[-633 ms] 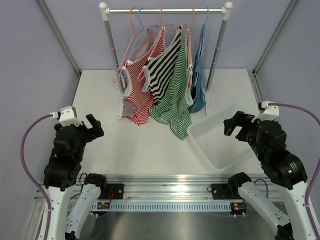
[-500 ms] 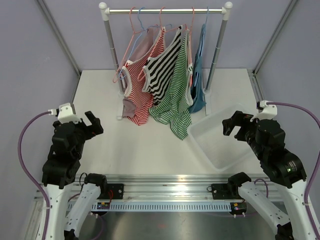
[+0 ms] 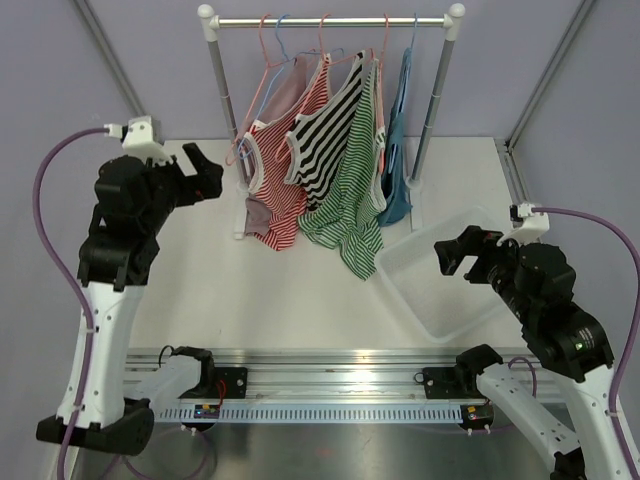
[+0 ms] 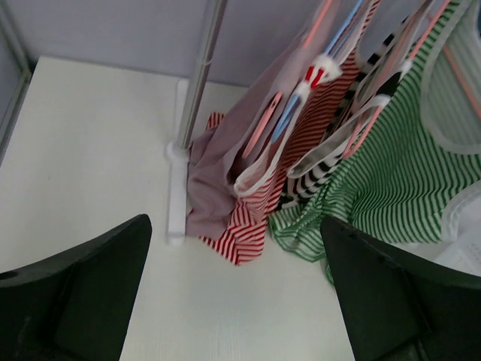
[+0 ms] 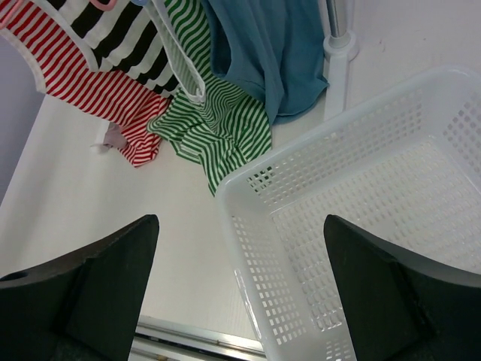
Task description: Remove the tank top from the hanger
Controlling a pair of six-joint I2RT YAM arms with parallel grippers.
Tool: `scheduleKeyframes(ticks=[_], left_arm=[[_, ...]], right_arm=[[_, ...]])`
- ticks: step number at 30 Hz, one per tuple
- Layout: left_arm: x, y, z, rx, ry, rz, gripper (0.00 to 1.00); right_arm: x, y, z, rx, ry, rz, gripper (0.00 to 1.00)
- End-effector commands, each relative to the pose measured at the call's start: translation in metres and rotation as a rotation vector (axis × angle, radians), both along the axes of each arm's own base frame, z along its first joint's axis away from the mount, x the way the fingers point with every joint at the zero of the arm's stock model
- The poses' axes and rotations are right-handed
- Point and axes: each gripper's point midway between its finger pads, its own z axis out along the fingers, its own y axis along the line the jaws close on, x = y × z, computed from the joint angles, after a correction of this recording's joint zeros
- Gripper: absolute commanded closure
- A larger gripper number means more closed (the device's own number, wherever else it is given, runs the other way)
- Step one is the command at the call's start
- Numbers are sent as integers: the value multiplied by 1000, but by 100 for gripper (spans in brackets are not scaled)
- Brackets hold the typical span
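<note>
Tank top (image 3: 272, 205) near left end effector (image 3: 205, 170)

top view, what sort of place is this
Most likely a robot lab test cell: a small clothes rack hung with tank tops stands on a white table, two robot arms are bolted to a metal rail, and plain panels wall it in.

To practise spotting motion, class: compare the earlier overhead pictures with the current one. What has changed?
The left fingers rose and swung forward toward the clothes rack, open and holding nothing. The right fingers edged slightly left, also open. The tank tops and white basket stayed put.
</note>
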Motion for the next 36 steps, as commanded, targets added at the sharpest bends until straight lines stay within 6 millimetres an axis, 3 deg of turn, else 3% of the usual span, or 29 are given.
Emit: scheduleKeyframes(ticks=[1,2,4,5,7,8,10,14,15,16,18,22,27,36], left_arm=[[40,-39,41,-9,-140,-206,1],[46,-44,51,-4,-168,-240,1],[62,-58,53,14,-176,-324,1],[80,-62,54,16,-167,-337,1],[96,-62,58,24,-171,-324,1],[112,-64,49,31,-149,-325,1],[123,-65,60,54,-188,-332,3],[150,-63,63,86,-189,-314,17],[163,-65,51,95,-160,-320,22],[163,-66,63,110,-175,-328,27],[170,-65,62,117,-166,-324,33],[181,-67,63,145,-161,-333,35],[188,-70,52,161,-137,-363,37],[209,-75,29,186,-81,-364,50]], right_arm=[[-4,16,15,62,-66,81,0],[-6,22,15,75,-62,117,0],[-10,29,13,99,-59,157,1],[-14,35,13,113,-56,193,0],[-17,40,11,132,-52,218,0],[-20,44,11,143,-52,244,1],[-23,48,11,160,-47,268,1],[-30,59,10,187,-41,334,1],[-31,60,10,191,-39,341,1],[-31,60,10,193,-38,344,1],[-33,61,10,195,-39,353,1],[-31,65,8,203,-37,365,0],[-29,68,7,208,-27,375,1],[-34,69,11,215,-35,395,1]])
